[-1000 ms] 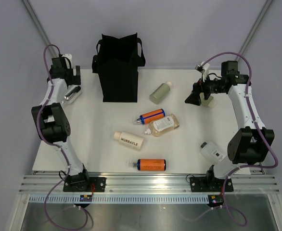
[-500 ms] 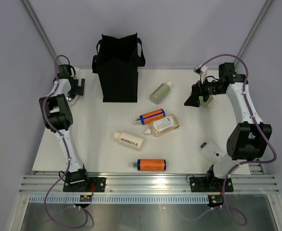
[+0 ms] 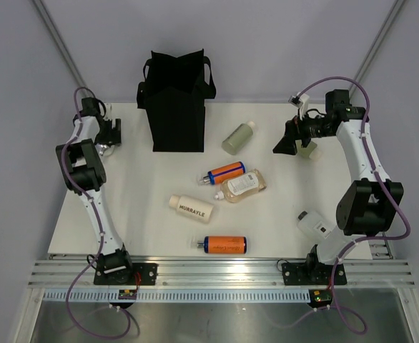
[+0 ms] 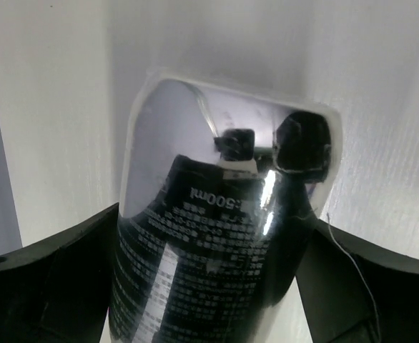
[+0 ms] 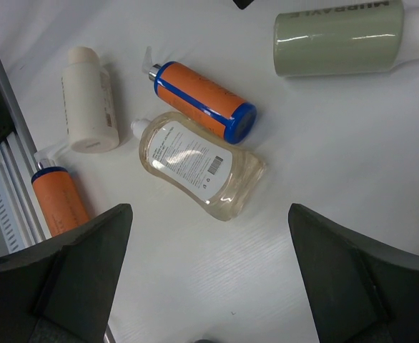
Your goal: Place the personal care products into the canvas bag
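The personal care products in view all lie on the white table (image 3: 145,179), outside the tall black canvas bag (image 3: 175,100). The left hand (image 3: 111,133) is down at the far left corner, its fingers spread wide to either side of a shiny silver bottle with black print (image 4: 209,236). The bottle fills the gap between them, and whether they press on it cannot be told. The bag stands upright to the right of that hand, at the far edge, left of the middle.

The right hand (image 3: 287,145) hangs near the far right corner, fingers wide apart with nothing between them, pointing toward the middle of the table. Just beside it, toward the right edge, sits a sage green bottle (image 3: 308,149). A second sage green bottle with a pale cap (image 3: 238,137) lies between the right hand and the bag.

At the middle, an orange bottle with blue ends (image 3: 226,172) lies close against a clear amber bottle with a white label (image 3: 243,185). Toward the near edge lie a cream bottle lettered MURRAYLE (image 3: 191,207) and a second orange bottle with blue ends (image 3: 224,244), apart from each other. A white bottle (image 3: 314,224) lies by the right edge.
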